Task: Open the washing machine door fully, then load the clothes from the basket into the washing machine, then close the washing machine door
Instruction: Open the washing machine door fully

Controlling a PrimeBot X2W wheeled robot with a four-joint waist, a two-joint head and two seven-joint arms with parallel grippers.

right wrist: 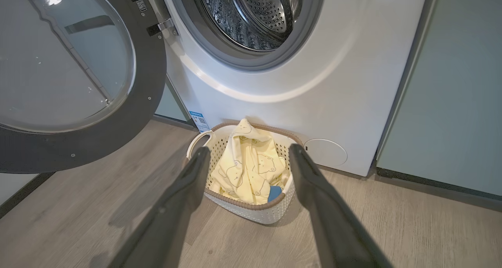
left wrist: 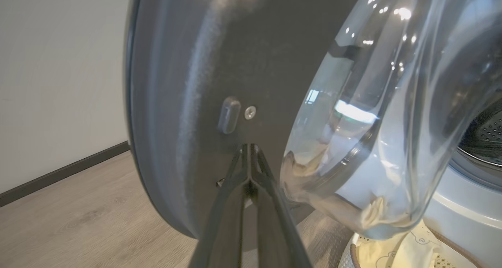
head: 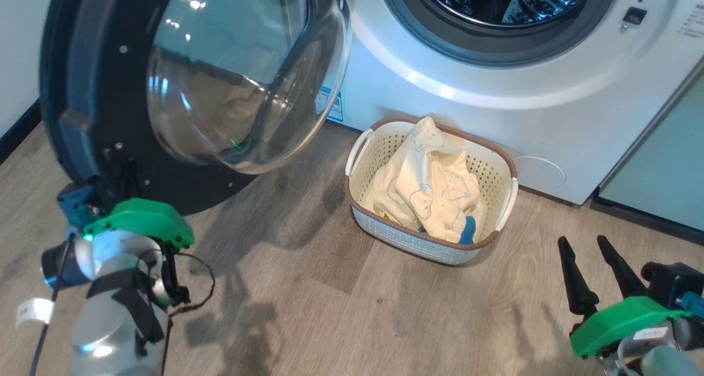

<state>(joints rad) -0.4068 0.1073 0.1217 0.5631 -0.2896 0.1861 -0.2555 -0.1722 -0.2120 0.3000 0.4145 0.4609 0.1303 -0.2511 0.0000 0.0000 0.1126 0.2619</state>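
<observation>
The washing machine (head: 440,51) stands with its steel drum (right wrist: 251,17) exposed. The washing machine door (head: 99,90) is swung out to the left, its glass porthole (head: 236,79) bulging toward me. My left gripper (left wrist: 249,148) is shut, its tips at the door's (left wrist: 219,56) black inner face near a small screw; whether they touch it is unclear. The basket (head: 407,238) sits on the floor before the machine and holds the clothes (head: 429,183), cream with bear prints, plus a blue piece (head: 468,228). My right gripper (head: 582,241) is open and empty, right of the basket (right wrist: 255,215), aimed at the clothes (right wrist: 247,166).
A pale green cabinet panel (head: 660,161) adjoins the machine on the right. A white wall with dark skirting (left wrist: 59,178) runs behind the open door. Wood floor (head: 330,310) stretches between my two arms. A round white service cover (head: 542,172) sits low on the machine's front.
</observation>
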